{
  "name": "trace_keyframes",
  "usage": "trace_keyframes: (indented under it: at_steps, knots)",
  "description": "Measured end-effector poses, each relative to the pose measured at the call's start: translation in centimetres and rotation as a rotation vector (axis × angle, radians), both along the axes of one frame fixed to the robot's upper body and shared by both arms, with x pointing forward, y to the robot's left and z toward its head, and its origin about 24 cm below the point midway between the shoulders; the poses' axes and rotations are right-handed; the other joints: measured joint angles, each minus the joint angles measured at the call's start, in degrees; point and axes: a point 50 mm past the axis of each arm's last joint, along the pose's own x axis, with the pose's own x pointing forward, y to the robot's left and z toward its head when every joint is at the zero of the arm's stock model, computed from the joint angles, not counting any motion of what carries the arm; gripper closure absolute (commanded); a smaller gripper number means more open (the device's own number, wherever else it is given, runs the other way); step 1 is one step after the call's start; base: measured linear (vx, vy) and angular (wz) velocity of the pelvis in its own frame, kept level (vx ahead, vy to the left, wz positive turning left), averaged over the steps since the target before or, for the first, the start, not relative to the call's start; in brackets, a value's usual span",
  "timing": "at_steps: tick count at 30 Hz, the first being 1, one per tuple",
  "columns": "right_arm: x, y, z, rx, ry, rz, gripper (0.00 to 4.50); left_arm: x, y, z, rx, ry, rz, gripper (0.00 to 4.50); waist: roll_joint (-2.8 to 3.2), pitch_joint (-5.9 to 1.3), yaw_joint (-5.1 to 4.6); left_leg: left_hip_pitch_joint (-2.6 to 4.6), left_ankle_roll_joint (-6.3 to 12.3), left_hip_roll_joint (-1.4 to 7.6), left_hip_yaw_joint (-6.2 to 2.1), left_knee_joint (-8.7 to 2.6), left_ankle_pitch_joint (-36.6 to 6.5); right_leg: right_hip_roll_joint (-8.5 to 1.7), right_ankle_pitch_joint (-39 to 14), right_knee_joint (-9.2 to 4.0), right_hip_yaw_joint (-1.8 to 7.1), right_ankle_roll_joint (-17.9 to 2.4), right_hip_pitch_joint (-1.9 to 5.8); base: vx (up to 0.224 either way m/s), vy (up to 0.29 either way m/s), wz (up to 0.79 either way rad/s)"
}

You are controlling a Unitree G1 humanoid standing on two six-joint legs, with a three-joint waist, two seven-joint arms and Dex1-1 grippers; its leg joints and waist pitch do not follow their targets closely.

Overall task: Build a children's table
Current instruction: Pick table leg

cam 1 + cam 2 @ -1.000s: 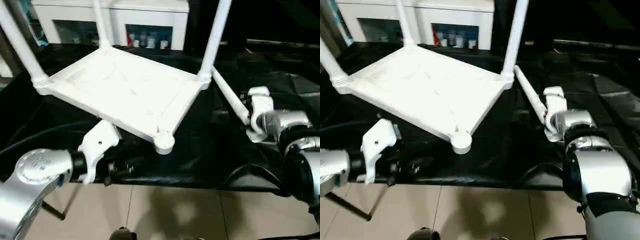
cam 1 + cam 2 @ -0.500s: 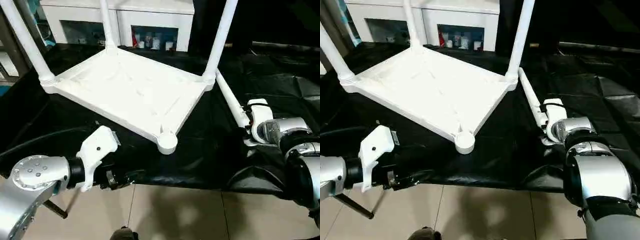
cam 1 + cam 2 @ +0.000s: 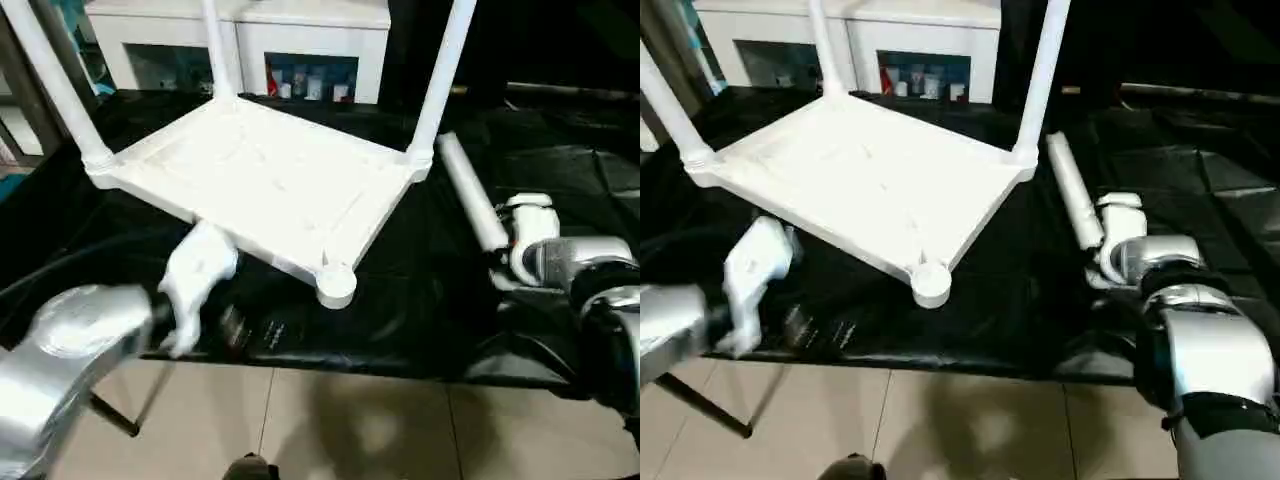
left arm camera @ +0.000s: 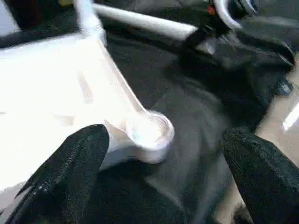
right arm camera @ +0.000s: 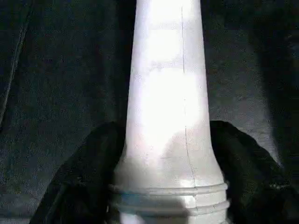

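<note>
Fourth leg being gripped for the last empty socket

The tabletop [image 3: 262, 180] is lying upside down on the black-covered bench, its empty corner socket [image 3: 335, 285] facing the front edge; the right gripper [image 5: 163, 186] is clenching the loose leg [image 3: 470, 200], while the left gripper [image 4: 163, 172] is hanging wide open, grasping nothing, beside that socket

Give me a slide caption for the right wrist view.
Right gripper shut on the fourth table leg above the black cover.
</note>
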Motion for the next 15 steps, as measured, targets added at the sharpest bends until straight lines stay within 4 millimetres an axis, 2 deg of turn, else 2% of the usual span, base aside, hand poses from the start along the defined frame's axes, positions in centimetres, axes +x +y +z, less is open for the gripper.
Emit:
trace_keyframes:
  at_steps: [3, 8, 11, 15]
  knots:
    - [0.6, -0.4, 0.8, 0.020, -0.141, -0.063, 1.80, 1.8, -0.7, 0.2, -0.080, -0.047, 0.075, 0.00, 0.15, 0.00, -0.17, -0.01, 0.00, 0.00, 0.02, 0.04, 0.0, 0.00, 0.0, 0.00, 0.01, 0.0, 0.00, 0.000, 0.000, 0.00]
    - [1.3, 0.7, 1.8, 0.133, -0.461, -0.087, 1.81, 4.4, -2.0, 0.7, -0.196, -0.104, 0.156, 0.00, 0.24, -0.04, -0.58, -0.03, 0.02, 0.02, 0.02, 0.06, 0.0, 0.00, 0.0, -0.02, -0.01, 0.0, -0.01, 0.000, 0.000, 0.00]
    - [0.5, 2.0, 1.3, 0.196, -0.637, -0.098, 1.81, 5.8, -3.1, 1.0, -0.272, -0.091, 0.175, 0.00, 0.29, -0.06, -0.86, -0.11, 0.04, 0.02, 0.02, 0.07, 0.0, 0.01, 0.0, -0.04, -0.02, 0.1, -0.04, 0.000, 0.000, 0.00]
    - [-1.9, 3.5, 0.6, 0.237, -0.806, -0.105, 1.81, 7.6, -4.8, 2.1, -0.382, -0.080, 0.190, 0.00, 0.34, -0.04, -0.83, -0.18, 0.11, 0.02, 0.06, 0.07, 0.0, -0.01, 0.0, -0.16, -0.03, 0.1, -0.04, 0.000, 0.000, 0.00]
